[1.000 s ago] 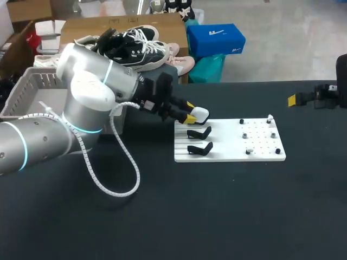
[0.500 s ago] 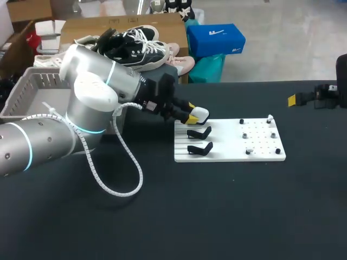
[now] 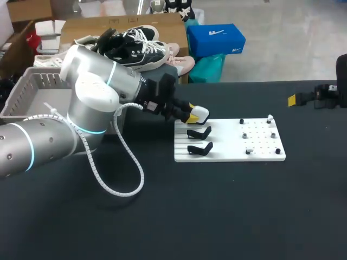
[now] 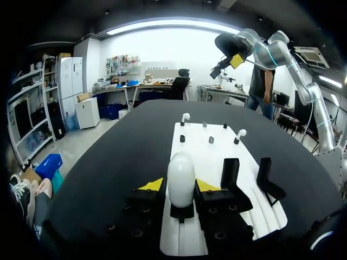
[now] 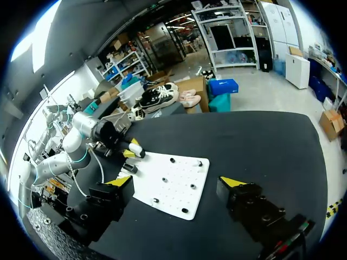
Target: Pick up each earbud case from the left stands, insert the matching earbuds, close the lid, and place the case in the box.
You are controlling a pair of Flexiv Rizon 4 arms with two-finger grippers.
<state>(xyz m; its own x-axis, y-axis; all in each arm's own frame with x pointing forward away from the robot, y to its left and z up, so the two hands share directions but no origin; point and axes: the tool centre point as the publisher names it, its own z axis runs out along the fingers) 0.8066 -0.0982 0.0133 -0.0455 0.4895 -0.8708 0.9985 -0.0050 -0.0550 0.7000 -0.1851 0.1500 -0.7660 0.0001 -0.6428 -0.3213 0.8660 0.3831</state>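
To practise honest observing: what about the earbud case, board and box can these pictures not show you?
Earbud case: head view, left claw covers its near side.
Board pieces: head view, too small to identify.
Box: head view, left arm hides its right part.

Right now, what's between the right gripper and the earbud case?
Head view: from the right gripper, bare black table, then the white board with its pegs, before the earbud case at the left stands.
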